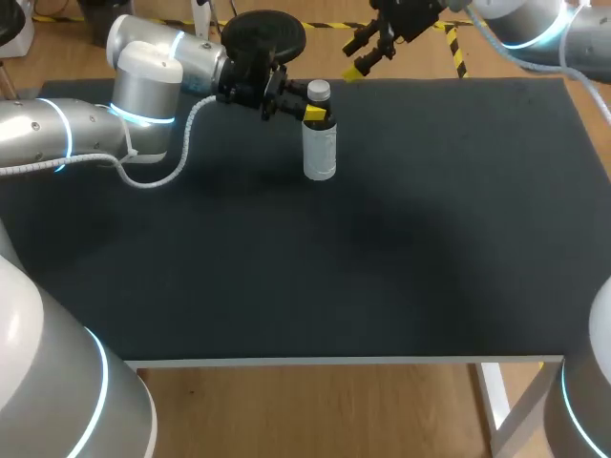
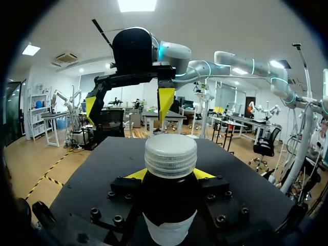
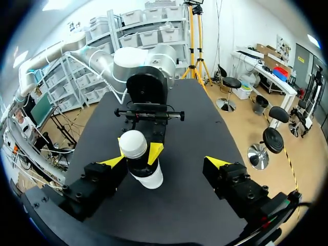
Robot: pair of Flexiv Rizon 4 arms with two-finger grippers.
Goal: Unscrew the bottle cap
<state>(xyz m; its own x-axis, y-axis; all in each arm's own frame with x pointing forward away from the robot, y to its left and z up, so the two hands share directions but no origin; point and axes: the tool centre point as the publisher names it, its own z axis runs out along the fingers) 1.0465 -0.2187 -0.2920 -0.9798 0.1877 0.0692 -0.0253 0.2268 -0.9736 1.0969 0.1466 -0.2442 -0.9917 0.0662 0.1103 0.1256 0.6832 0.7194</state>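
The bottle (image 1: pixel 320 153) stands upright on the black table (image 1: pixel 382 267), toward its far edge and about midway across. Its upper part is dark, its lower part is wrapped in a white label, and the pale ribbed cap (image 1: pixel 318 91) sits on top. The left arm (image 1: pixel 143 76) comes in from the left side and lies low across the far part of the table. The left gripper (image 1: pixel 315 113) is clamped on the bottle's dark neck just under the cap. In the left wrist view, its yellow fingertips (image 2: pixel 137 175) press in from both sides and the cap rises clear above them. The right arm (image 1: pixel 535 24) enters from the far right corner. The right gripper (image 1: pixel 363 55) hangs above the table's far edge, beyond the bottle and a little to its right, touching nothing. Its jaws stand wide apart. In the right wrist view, its own fingers (image 3: pixel 102 179) spread to either side, and the bottle shows between and below them, nearer one finger and apart from both. In the left wrist view, the right gripper shows ahead of the cap and higher, its two yellow tips spread and pointing down.
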